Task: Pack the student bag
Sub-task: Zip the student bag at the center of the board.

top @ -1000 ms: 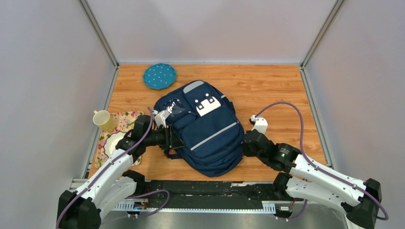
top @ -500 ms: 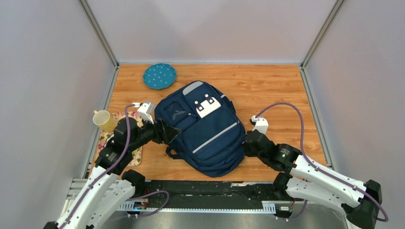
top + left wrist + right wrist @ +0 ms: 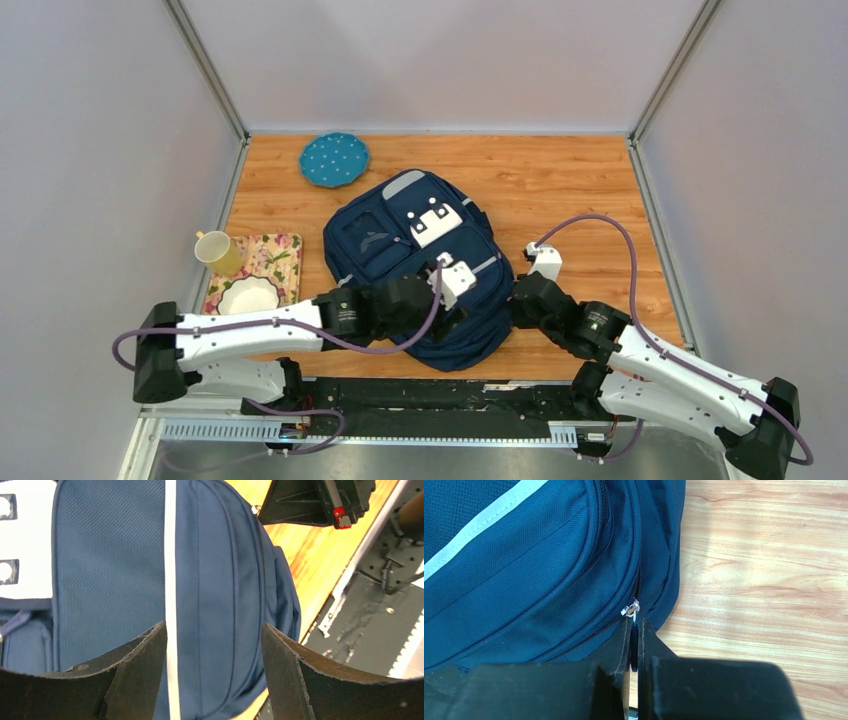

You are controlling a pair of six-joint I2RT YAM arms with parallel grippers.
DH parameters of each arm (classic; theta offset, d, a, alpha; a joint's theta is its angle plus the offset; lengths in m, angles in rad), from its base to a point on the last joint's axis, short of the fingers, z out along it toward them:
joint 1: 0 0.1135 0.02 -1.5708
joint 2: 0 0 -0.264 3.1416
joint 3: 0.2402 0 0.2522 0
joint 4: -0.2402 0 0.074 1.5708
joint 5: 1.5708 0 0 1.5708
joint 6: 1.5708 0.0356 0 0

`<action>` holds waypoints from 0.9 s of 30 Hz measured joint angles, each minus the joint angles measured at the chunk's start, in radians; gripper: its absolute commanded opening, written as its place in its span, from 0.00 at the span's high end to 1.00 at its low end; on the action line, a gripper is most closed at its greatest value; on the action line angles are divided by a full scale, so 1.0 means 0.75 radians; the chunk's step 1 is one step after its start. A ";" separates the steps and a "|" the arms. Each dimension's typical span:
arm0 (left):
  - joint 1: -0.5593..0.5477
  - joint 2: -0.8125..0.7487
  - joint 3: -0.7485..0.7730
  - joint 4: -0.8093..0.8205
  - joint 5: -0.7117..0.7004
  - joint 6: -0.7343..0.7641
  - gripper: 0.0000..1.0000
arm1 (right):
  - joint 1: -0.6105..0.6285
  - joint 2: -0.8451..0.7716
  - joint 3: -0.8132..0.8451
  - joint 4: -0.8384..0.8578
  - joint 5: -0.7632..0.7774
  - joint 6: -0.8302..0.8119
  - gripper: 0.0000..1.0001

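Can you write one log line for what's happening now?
left gripper: open over student bag | right gripper: shut on zipper pull | student bag: flat on table

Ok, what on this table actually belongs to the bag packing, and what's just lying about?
Job in hand: student bag; its zip pull, pinched by the shut right claw; left claw, open over the bag's front.
Lying about: teal dotted plate; yellow mug; floral mat; white bowl on the mat.

Probably a robotics lab cell: plain grey panels [image 3: 100, 150] enclose a wooden tabletop [image 3: 560, 180].
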 measured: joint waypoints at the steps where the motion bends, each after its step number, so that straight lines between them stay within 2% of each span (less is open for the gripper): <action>1: -0.020 0.041 0.005 0.032 -0.031 0.033 0.24 | 0.000 -0.004 0.000 0.000 -0.002 0.000 1.00; 8: -0.081 0.296 0.076 0.187 -0.178 0.212 0.23 | -0.001 -0.038 0.000 -0.001 -0.011 0.000 1.00; 15: -0.081 0.406 0.080 0.281 -0.201 0.300 0.23 | -0.002 -0.054 0.000 -0.001 -0.014 0.001 1.00; 19: -0.081 0.456 0.080 0.322 -0.287 0.307 0.24 | -0.002 -0.065 0.000 -0.001 -0.017 0.001 1.00; 22: -0.081 0.509 0.080 0.365 -0.402 0.329 0.49 | -0.003 -0.081 0.000 -0.002 -0.024 0.001 1.00; 23: -0.081 0.523 0.080 0.377 -0.416 0.331 0.68 | -0.003 -0.089 0.000 0.001 -0.024 0.001 1.00; 25: -0.101 0.548 0.080 0.404 -0.439 0.351 0.80 | -0.003 -0.102 0.000 0.006 -0.024 0.001 1.00; 27: -0.116 0.558 0.080 0.419 -0.450 0.357 0.98 | -0.003 -0.116 -0.001 0.007 -0.023 0.001 1.00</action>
